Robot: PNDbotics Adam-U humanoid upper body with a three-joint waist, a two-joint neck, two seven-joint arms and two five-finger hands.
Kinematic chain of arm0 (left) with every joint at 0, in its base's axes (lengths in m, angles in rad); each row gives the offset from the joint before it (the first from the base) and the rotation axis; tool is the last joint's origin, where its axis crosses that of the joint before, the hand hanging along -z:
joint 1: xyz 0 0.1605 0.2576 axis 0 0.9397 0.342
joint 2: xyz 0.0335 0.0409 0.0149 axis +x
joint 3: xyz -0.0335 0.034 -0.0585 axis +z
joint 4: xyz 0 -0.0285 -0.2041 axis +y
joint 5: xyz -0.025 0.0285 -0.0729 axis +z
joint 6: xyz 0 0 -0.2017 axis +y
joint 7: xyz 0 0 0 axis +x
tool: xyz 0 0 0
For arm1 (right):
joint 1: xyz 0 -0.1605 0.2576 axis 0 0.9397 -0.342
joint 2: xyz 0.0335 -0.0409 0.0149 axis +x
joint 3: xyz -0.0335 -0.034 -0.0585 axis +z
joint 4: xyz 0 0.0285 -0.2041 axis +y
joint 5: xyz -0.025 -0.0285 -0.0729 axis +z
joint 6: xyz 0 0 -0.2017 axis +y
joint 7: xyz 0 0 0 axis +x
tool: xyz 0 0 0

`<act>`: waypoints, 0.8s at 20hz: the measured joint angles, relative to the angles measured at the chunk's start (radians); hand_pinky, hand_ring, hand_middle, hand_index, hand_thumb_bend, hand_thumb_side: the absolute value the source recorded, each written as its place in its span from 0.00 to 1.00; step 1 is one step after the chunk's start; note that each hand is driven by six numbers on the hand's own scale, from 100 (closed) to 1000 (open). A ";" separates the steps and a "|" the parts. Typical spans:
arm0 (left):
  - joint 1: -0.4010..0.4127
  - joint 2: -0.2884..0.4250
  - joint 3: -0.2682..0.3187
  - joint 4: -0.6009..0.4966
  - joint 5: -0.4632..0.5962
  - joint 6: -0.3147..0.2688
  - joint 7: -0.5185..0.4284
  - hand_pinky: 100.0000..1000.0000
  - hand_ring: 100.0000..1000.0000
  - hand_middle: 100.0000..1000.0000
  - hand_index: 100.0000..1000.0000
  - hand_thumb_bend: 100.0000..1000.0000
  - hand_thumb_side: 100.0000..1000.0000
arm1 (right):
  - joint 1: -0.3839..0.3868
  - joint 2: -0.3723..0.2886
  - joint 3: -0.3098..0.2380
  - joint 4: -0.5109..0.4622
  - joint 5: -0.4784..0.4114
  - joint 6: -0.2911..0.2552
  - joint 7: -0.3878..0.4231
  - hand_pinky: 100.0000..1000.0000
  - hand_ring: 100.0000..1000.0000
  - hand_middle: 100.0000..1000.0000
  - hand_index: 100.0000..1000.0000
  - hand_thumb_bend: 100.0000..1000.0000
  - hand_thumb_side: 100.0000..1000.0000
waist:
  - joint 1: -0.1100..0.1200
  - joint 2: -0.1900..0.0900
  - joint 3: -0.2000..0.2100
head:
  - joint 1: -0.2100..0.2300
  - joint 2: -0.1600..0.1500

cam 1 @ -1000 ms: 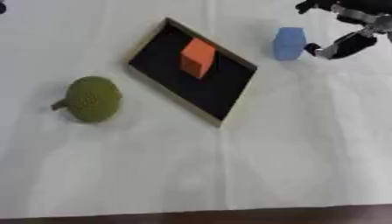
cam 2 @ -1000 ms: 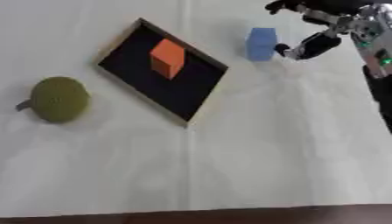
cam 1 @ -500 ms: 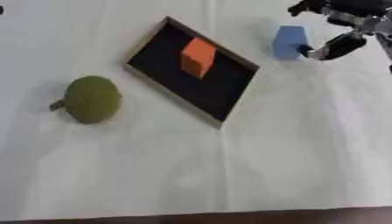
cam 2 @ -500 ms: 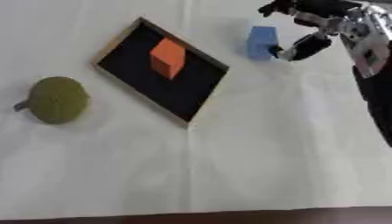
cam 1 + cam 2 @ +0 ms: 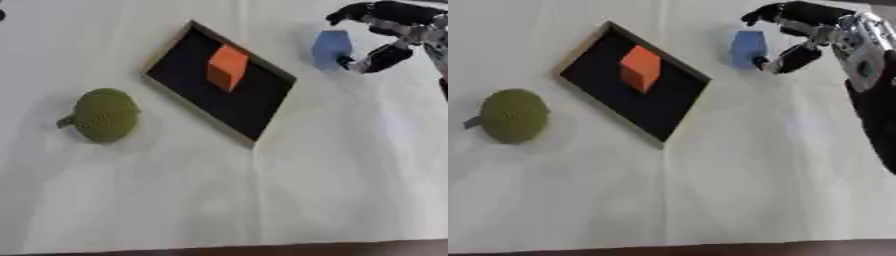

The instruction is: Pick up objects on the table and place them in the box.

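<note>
Your right hand has closed in on the blue block, fingers apart around it; grasp next, then box.

Right hand, upper right of frame: black fingers with glossy rounded segments, silver-grey metal at the knuckles and wrist. Forearm running down the right edge is a matte black shell with a silver-grey section near the wrist. Markings and screws too blurred to make out.
</note>
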 measured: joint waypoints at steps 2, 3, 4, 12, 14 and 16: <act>0.000 0.000 0.000 0.000 0.000 0.000 0.000 0.65 0.72 0.74 0.80 0.00 0.66 | 0.000 0.005 0.000 0.006 0.003 -0.003 0.006 1.00 1.00 0.75 0.92 0.04 0.18 | 0.000 0.000 0.000 | 0.000 0.000; 0.000 0.000 0.000 0.000 0.000 0.000 0.000 0.65 0.72 0.74 0.80 0.00 0.66 | 0.000 0.007 0.000 0.007 0.003 -0.004 0.010 1.00 1.00 0.71 0.89 0.00 0.18 | 0.000 0.000 0.000 | 0.000 0.000; 0.000 0.000 0.000 0.000 0.000 0.000 0.000 0.64 0.72 0.74 0.80 0.00 0.66 | -0.001 0.007 0.000 0.009 0.000 -0.005 0.015 1.00 1.00 0.67 0.86 0.00 0.17 | 0.000 0.000 0.000 | 0.000 0.000; 0.000 0.000 0.000 0.000 0.000 0.003 -0.002 0.64 0.72 0.74 0.80 0.00 0.66 | -0.009 0.015 -0.013 0.020 -0.054 0.019 0.061 0.99 0.99 0.43 0.66 0.00 0.17 | 0.000 0.000 0.000 | 0.000 0.000; 0.000 0.000 0.000 0.000 0.000 0.004 -0.003 0.64 0.72 0.74 0.80 0.00 0.66 | -0.009 0.015 -0.015 0.023 -0.066 0.026 0.063 0.98 0.99 0.41 0.65 0.00 0.16 | 0.000 0.000 0.000 | 0.000 0.000; 0.000 0.000 0.000 0.000 0.000 0.006 -0.004 0.64 0.72 0.74 0.80 0.00 0.66 | -0.009 0.015 -0.016 0.024 -0.075 0.033 0.063 0.98 0.98 0.40 0.64 0.00 0.16 | 0.000 0.000 0.000 | 0.000 0.000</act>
